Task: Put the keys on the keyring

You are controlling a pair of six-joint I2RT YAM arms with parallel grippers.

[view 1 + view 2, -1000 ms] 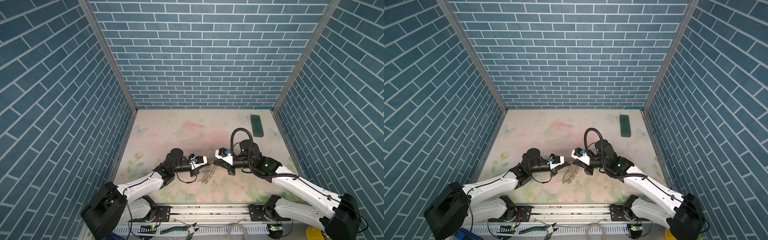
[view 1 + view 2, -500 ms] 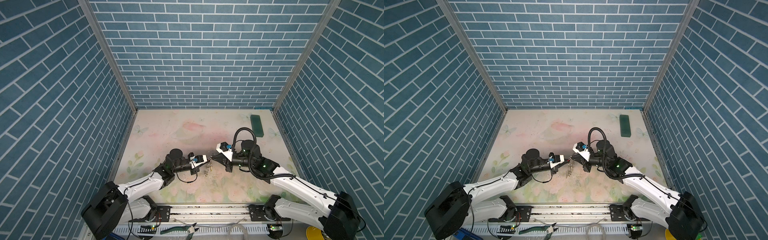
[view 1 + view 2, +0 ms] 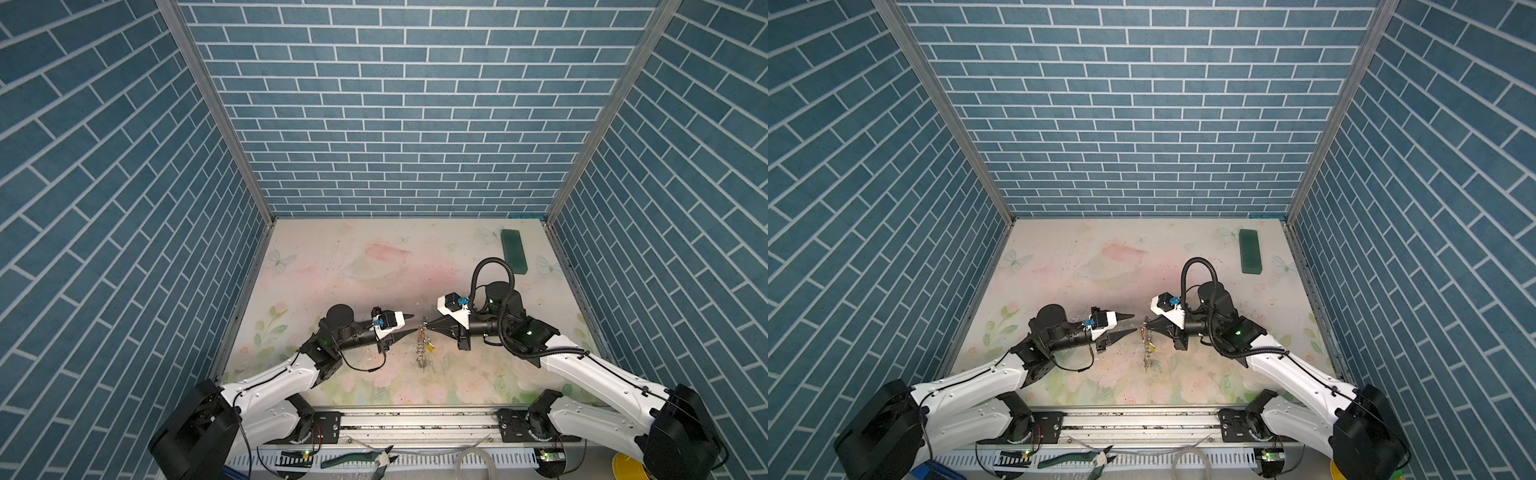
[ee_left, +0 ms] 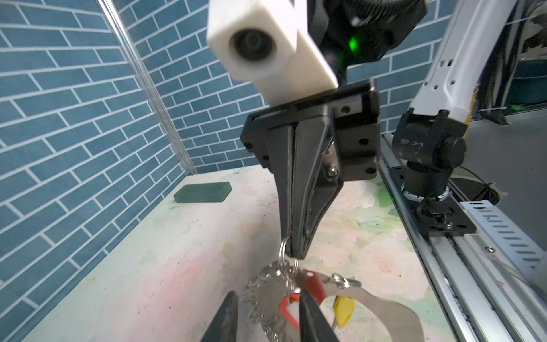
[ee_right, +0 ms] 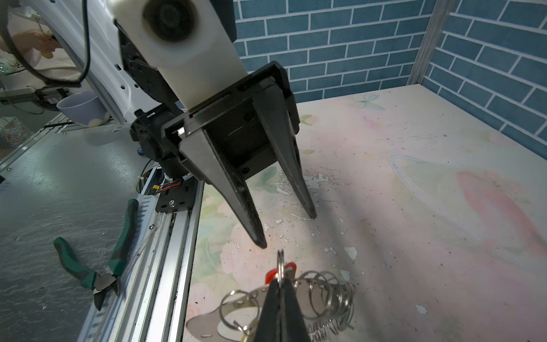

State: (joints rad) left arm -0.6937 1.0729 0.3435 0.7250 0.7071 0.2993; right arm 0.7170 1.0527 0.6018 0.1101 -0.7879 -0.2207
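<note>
Grey keyring (image 4: 393,312), keys (image 4: 343,308) red, yellow, prob. attached

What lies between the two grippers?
The keyring, pinched by the shut right gripper; the left gripper stands open just short of it. Both top views show this.

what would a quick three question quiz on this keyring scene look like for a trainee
1. True or false: the right claw is shut on a silver ring of the keyring.
2. Which claw has its jaws apart? a) left claw b) right claw c) neither
3. Fill in: close to the red key there is a ___ key.

Key
1. True
2. a
3. yellow: the yellow key
</note>
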